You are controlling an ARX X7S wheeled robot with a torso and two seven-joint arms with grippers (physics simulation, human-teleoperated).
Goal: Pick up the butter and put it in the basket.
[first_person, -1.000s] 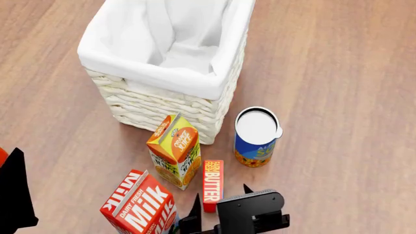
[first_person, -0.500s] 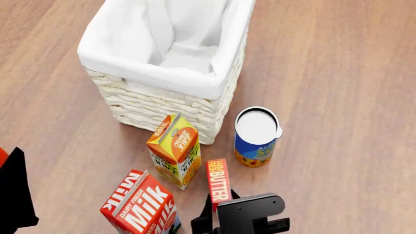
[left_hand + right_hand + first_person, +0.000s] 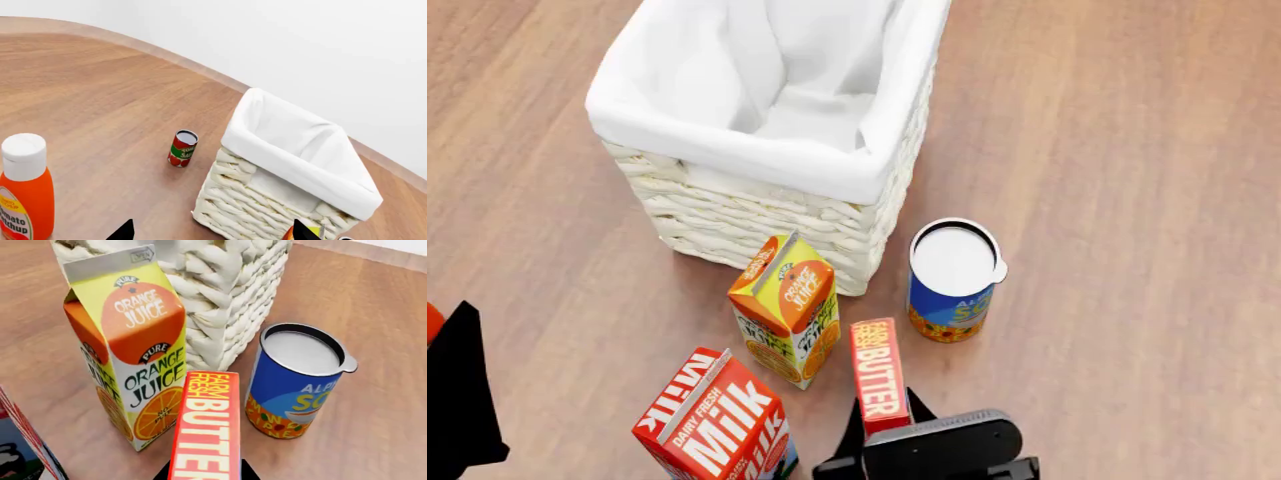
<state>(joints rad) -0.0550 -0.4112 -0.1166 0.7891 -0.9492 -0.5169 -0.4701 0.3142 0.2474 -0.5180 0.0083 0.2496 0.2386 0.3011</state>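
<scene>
Right gripper (image 3: pixel 881 425) clamped on the butter (image 3: pixel 878 381), with the box held tilted, just beside the orange juice carton (image 3: pixel 785 309) and near the blue can (image 3: pixel 953 281), short of the basket (image 3: pixel 777 150) beyond them. Left gripper (image 3: pixel 210 235) seen only as two dark fingertips set apart, nothing between them; milk carton (image 3: pixel 714 420) at the near edge.

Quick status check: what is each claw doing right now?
Left claw: open, holding nothing.
Right claw: closed on the butter, which looks lifted off the floor.
</scene>
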